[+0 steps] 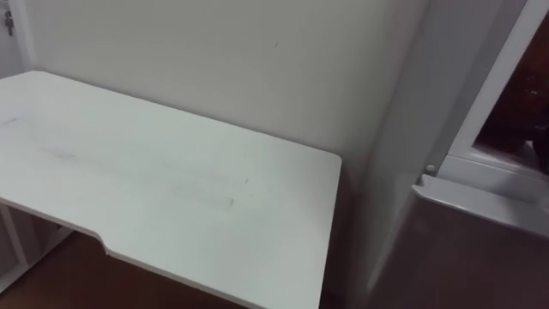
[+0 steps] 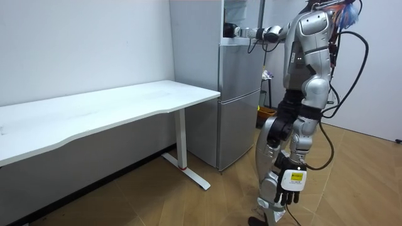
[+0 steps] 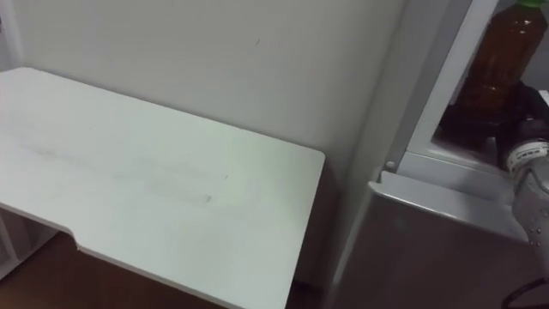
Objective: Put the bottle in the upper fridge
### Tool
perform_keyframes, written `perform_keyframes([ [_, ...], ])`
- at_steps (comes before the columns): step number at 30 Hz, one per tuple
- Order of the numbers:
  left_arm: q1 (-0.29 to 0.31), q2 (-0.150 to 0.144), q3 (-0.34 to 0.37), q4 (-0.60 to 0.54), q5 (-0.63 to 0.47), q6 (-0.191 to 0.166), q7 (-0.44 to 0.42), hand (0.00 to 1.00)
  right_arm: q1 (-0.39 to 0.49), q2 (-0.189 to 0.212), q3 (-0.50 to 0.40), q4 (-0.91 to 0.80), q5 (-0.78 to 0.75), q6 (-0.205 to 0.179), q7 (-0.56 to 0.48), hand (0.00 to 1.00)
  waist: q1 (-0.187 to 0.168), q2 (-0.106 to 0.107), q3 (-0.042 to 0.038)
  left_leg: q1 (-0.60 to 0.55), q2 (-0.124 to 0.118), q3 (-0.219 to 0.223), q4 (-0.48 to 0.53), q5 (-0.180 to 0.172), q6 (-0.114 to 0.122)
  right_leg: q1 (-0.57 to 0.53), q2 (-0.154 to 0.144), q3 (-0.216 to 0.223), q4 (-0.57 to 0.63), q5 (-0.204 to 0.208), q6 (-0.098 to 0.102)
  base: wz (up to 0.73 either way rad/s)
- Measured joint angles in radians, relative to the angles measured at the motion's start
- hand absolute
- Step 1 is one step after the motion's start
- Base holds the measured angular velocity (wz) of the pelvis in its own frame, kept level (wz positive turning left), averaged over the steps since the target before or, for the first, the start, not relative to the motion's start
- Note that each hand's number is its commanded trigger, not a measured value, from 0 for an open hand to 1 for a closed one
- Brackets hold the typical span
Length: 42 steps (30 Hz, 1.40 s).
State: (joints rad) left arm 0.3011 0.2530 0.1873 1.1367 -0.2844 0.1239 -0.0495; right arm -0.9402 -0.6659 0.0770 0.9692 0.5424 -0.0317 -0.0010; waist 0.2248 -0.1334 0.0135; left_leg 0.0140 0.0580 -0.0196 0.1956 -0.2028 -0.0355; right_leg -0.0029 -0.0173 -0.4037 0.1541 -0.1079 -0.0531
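The bottle (image 3: 506, 51) is seen upright in the open upper compartment of the fridge (image 3: 429, 249); the right hand (image 3: 532, 116) is placed at its base, but whether it is gripped cannot be told; the left hand (image 2: 287, 196) is hung beside the leg with fingers relaxed and nothing held

Humanoid robot, two legs, two arms. Shell plates glossy silver-grey on chest, upper arms, thighs, shins. Joints at waist, hips, knees matte black. Forearms pale grey, black rings at elbows and wrists. Thick black cable loops from upper back, down past hip. Tuft of blue and red wiring at top of shoulders. Left hand (image 2: 286, 196): black fingers, white tag with yellow stripe on back. Right hand (image 3: 532, 120): dark, white printed band at wrist.
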Motion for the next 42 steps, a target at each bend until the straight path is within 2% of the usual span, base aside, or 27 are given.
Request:
perform_keyframes([
  [4, 0.0, 0.0, -0.003, -0.018, 0.004, -0.001, 0.002, 0.0, 0.001, 0.0, -0.002, 0.0, 0.004, 0.003, 0.006, 0.0, -0.004, 0.005, -0.0024, 0.003, 0.0, -0.008, 0.0, 0.0, 0.0, 0.008, 0.0, -0.01, -0.001, 0.0, 0.0, 0.05],
  [11, 0.001, 0.001, -0.002, -0.017, 0.013, 0.0, 0.002, 0.0, 0.016, 0.0, -0.014, 0.003, 0.013, 0.016, 0.027, 0.0, -0.012, -0.008, -0.0112, 0.014, 0.0, -0.008, 0.001, 0.0, 0.0, 0.015, 0.002, -0.008, -0.002, 0.0, 0.0, 0.0],
  [17, 0.001, 0.003, -0.002, -0.015, 0.001, -0.009, 0.003, 0.0, 0.022, 0.0, -0.015, -0.001, 0.05, 0.03, 0.048, 0.0, -0.032, -0.012, -0.0125, 0.026, -0.001, -0.008, -0.01, 0.0, 0.0, 0.022, 0.001, -0.004, -0.003, 0.0, 0.001, -0.01],
  [22, -0.005, 0.003, -0.001, -0.015, 0.002, -0.023, -0.002, 0.0, 0.037, 0.0, -0.021, -0.023, 0.05, 0.03, 0.049, 0.0, -0.034, -0.01, -0.0112, 0.035, 0.001, 0.005, -0.01, 0.0, 0.0, 0.022, 0.002, 0.008, -0.001, 0.0, 0.0, -0.06],
  [28, -0.017, 0.002, 0.001, -0.015, 0.002, -0.037, -0.002, 0.0, 0.083, 0.0, -0.021, -0.089, 0.048, 0.011, 0.069, 0.0, -0.047, -0.008, -0.01, 0.041, 0.002, 0.013, -0.021, 0.0, 0.0, 0.023, 0.002, 0.017, 0.001, 0.001, 0.001, -0.05],
  [35, -0.024, 0.002, 0.004, -0.015, 0.001, -0.042, -0.001, 0.0, 0.101, 0.0, -0.023, -0.125, 0.047, 0.01, 0.107, 0.0, -0.067, -0.007, -0.0102, 0.042, 0.002, 0.016, -0.024, 0.0, 0.0, 0.021, 0.004, 0.02, 0.001, 0.001, 0.001, 0.0],
  [39, -0.027, 0.0, 0.004, -0.016, -0.011, -0.043, 0.0, 0.0, 0.141, 0.0, -0.027, -0.194, 0.039, 0.01, 0.119, 0.0, -0.084, -0.004, -0.0126, 0.045, 0.002, 0.017, -0.027, 0.0, 0.001, 0.021, 0.005, 0.023, 0.001, 0.001, 0.001, 0.0],
  [42, -0.026, -0.001, 0.004, -0.016, -0.018, -0.043, 0.0, 0.0, 0.179, 0.0, -0.044, -0.242, 0.041, 0.011, 0.126, 0.0, -0.09, 0.002, -0.0224, 0.05, 0.002, 0.02, -0.028, 0.0, 0.001, 0.022, 0.004, 0.024, 0.001, 0.001, 0.001, 0.0],
])
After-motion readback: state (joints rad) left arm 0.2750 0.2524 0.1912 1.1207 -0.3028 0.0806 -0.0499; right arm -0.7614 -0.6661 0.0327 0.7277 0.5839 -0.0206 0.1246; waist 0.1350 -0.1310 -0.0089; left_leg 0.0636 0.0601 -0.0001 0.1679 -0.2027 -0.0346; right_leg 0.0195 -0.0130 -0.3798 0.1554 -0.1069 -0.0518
